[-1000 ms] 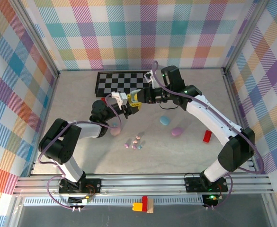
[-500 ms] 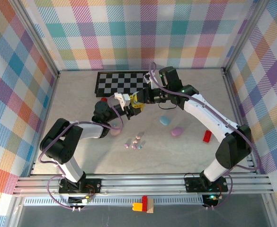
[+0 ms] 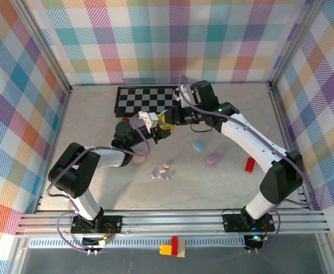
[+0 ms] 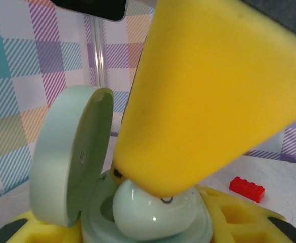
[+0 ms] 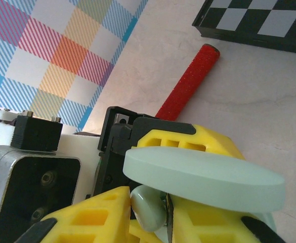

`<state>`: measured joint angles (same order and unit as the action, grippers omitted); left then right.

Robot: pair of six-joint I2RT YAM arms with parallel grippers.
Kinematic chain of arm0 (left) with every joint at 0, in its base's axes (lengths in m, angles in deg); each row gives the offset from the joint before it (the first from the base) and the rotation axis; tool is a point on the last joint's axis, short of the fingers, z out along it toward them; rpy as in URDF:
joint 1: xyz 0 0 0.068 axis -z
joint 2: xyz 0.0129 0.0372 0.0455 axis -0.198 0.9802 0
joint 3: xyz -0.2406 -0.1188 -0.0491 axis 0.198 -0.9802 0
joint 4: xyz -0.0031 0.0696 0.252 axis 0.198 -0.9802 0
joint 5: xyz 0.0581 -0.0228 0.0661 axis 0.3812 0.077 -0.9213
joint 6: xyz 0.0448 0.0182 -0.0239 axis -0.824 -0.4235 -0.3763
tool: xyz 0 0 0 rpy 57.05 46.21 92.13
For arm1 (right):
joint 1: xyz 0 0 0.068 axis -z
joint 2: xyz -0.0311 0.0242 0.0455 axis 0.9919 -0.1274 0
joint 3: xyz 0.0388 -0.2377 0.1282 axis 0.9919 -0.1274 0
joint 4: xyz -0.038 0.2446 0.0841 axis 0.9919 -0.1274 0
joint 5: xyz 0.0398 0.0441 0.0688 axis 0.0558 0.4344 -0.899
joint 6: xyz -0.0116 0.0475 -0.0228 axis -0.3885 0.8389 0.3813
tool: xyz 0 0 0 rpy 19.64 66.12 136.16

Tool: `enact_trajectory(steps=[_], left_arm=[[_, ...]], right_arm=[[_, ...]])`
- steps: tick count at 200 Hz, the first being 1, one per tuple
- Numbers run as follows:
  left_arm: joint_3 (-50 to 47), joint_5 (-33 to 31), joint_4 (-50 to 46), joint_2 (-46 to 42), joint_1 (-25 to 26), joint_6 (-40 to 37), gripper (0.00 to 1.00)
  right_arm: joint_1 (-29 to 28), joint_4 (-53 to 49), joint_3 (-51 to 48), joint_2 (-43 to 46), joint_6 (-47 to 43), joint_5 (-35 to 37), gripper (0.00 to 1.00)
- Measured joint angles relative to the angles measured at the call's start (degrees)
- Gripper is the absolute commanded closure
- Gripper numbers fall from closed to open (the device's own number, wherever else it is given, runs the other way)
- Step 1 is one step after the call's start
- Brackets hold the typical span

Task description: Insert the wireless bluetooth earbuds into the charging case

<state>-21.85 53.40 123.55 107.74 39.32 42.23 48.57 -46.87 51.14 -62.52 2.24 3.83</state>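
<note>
We note both grippers meeting just in front of the checkerboard mat [image 3: 147, 100]. The left gripper [image 3: 158, 130] is clenched on the pale green charging case [image 4: 69, 162], whose lid stands open. The right gripper [image 3: 167, 119] rests a finger on a whitish earbud [image 4: 153, 212] at the case's open well. The other earbuds [image 3: 164, 172] lie loose in a small cluster farther from the mat, toward the arm bases and well apart from the case.

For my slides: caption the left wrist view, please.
Yellow finger resting on a pale earbud in the open case, red block behind.
</note>
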Motion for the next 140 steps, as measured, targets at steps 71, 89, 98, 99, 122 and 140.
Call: enact_trajectory(steps=[71,89,98,99,122,140], left_arm=[[0.59,-0.48,-0.74,0.00,0.15,-0.04,0.69],[0.92,-0.52,-0.50,0.11,0.15,-0.02,0.69],[1.09,-0.52,-0.20,0.11,0.15,-0.04,0.69],[1.11,-0.52,-0.20,0.11,0.15,-0.04,0.69],[1.33,-0.55,-0.04,0.11,0.15,-0.24,0.69],[1.33,-0.55,-0.02,0.22,0.15,-0.63,0.69]], right_arm=[[-0.11,-0.52,0.15,0.50,-1.14,1.75,0.68],[-0.20,-0.92,0.15,1.51,-2.25,2.69,0.65],[-0.20,-1.16,0.13,2.19,-2.62,2.78,0.64],[-0.20,-1.18,0.13,2.29,-2.62,2.78,0.63],[-0.20,-1.27,0.13,4.07,-4.02,2.10,0.61],[-0.13,-0.61,-0.13,5.64,-4.59,0.44,0.60]])
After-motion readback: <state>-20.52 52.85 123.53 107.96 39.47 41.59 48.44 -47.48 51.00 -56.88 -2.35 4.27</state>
